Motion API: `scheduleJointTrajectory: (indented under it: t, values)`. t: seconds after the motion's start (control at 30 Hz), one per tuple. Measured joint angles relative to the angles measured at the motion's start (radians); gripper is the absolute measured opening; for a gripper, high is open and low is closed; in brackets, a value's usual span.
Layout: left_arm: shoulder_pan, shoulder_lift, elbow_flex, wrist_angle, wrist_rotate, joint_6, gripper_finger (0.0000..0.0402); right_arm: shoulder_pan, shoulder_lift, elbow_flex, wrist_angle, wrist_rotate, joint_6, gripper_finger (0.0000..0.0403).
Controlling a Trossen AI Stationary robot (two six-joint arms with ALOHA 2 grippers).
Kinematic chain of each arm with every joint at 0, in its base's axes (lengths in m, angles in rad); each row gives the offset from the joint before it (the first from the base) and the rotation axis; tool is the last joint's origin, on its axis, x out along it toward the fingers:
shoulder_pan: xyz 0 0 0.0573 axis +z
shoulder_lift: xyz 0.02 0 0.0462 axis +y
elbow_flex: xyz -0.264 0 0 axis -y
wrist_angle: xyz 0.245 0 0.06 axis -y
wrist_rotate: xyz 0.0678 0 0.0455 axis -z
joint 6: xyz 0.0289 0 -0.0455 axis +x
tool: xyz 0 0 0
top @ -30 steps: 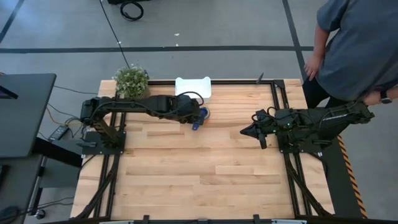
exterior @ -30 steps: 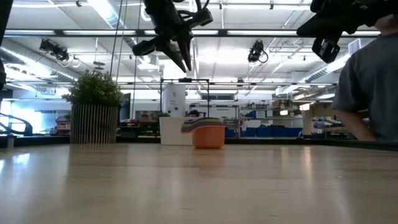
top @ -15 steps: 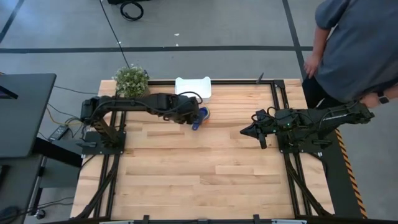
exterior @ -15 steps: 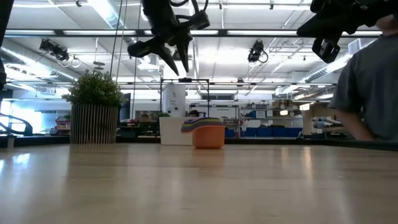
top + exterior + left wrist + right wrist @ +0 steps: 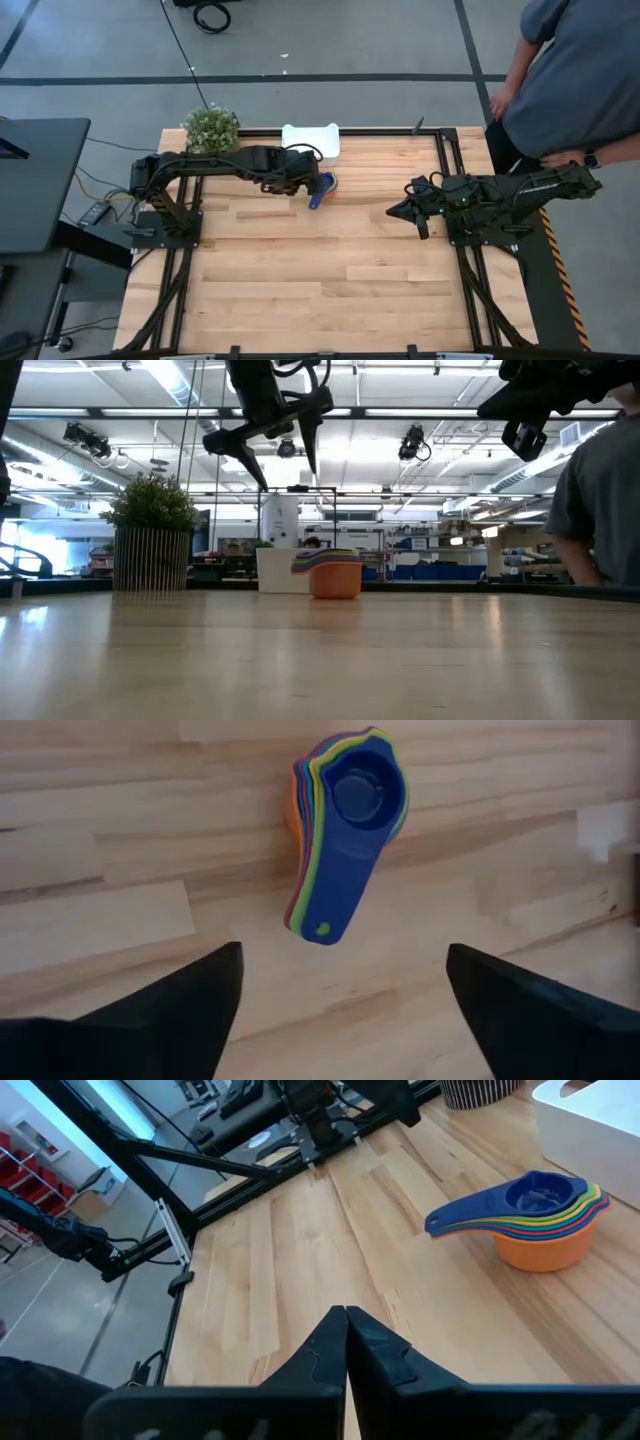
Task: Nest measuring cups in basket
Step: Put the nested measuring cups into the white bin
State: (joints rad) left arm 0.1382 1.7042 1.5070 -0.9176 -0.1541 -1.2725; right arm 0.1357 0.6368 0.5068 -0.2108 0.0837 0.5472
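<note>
On the far side of your desk [image 5: 320, 260], just in front of the white basket [image 5: 311, 139], the measuring cups [image 5: 322, 186] sit nested in one stack, orange at the bottom and dark blue on top, with the handles fanned toward you. The stack rests on the wood, outside the basket, close to its near wall but apart from it.

Your left hand [image 5: 282, 460] hangs above the stack with its fingers [image 5: 185, 1010] spread wide and nothing between them; in the left wrist view you look straight down on the blue top cup [image 5: 354, 802] through the gap.

Your right hand [image 5: 393, 211] waits over the right half of the desk, well apart from the cups, fingers pressed together and holding nothing.

A potted plant [image 5: 211, 130] stands at the far left corner beside the basket. A person [image 5: 590, 70] in a grey shirt stands beyond the desk's right edge.
</note>
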Motion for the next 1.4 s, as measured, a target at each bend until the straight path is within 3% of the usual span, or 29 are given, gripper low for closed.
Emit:
scheduleJointTrajectory:
  t: [0.33, 0.57, 0.83, 1.4]
  values:
    - [0.016, 0.001, 0.014, -0.026, 0.001, 0.005, 0.0376, 0.0, 0.0, 0.0, 0.0, 0.0, 0.0, 0.0013]
    - [0.017, 0.141, 0.26, -0.224, -0.045, 0.073, 0.0376, 0.0, 0.0, 0.0, 0.001, 0.0, 0.0, 0.0012]
    - [0.021, 0.351, 0.493, -0.395, 0.008, 0.082, 0.0376, 0.0, 0.0, 0.0, 0.008, 0.0, 0.0, 0.0012]
    - [-0.001, 0.478, 0.497, -0.357, 0.036, 0.259, 0.0376, 0.0, 0.0, 0.0, 0.03, 0.0, 0.0, 0.0012]
